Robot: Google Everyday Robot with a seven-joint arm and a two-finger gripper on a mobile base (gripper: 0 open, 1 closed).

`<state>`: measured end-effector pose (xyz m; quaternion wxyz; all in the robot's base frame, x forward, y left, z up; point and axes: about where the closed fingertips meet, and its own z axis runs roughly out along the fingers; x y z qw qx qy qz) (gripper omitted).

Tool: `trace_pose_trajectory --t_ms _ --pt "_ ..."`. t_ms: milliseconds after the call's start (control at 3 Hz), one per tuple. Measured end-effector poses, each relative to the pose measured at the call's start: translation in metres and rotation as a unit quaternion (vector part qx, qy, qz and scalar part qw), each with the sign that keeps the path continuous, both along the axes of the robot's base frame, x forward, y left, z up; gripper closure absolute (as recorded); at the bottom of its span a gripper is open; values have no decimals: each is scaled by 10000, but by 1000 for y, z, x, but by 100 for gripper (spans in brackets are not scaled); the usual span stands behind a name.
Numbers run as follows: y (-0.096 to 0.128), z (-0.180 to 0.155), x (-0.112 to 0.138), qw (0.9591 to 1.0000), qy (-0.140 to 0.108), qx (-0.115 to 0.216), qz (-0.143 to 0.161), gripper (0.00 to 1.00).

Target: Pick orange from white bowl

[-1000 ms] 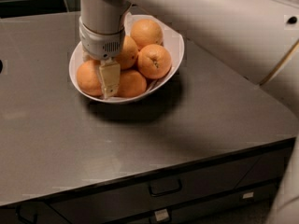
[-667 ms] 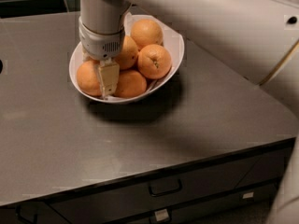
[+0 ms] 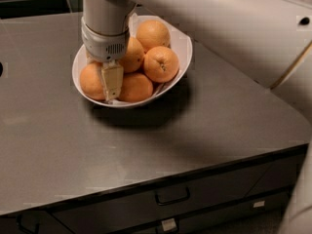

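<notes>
A wide, shallow white bowl (image 3: 181, 48) with a white paper lining stands at the back of the grey counter and holds several oranges. The top orange (image 3: 153, 34) and the right orange (image 3: 161, 64) lie fully in view. My gripper (image 3: 111, 87) reaches straight down into the left side of the bowl. Its fingers sit around the left orange (image 3: 90, 81). The grey wrist (image 3: 106, 42) covers part of a middle orange (image 3: 132, 55) and the bowl's back left rim.
The bowl stands on a grey metal counter (image 3: 146, 145) with dark drawers (image 3: 171, 197) below its front edge. My white arm (image 3: 234, 28) crosses the upper right of the view. A dark wall runs behind the counter.
</notes>
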<state>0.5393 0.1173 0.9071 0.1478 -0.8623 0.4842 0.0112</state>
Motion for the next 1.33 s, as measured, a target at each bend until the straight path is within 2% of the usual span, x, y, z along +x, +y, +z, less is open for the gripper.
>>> trace_pose_trajectory --t_ms 333,1000,1333 --pt "-7 18 -5 9995 -224 212 -113 100" --pt "-17 71 -20 9931 -929 683 -222 100" --pt "-17 73 -20 9928 -947 694 -223 100"
